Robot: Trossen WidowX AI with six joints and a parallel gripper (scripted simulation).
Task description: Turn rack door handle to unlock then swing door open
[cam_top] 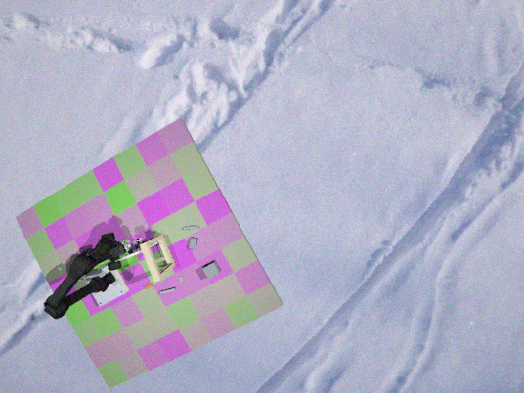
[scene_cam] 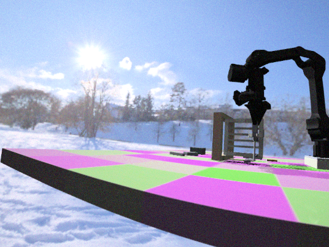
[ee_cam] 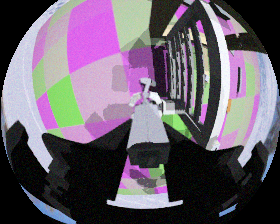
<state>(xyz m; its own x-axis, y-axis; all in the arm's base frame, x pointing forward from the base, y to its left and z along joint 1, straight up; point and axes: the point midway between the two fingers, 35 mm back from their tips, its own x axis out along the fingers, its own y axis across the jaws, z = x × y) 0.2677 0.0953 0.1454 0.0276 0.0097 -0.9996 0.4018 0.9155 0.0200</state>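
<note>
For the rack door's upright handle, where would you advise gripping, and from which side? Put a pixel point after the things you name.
I'd take the upper part of the handle [ee_cam: 148, 120] from above, a finger on either side, as the gripper [scene_cam: 255, 131] [ee_cam: 146, 123] does now: it is a narrow upright piece, approachable from overhead.
</note>
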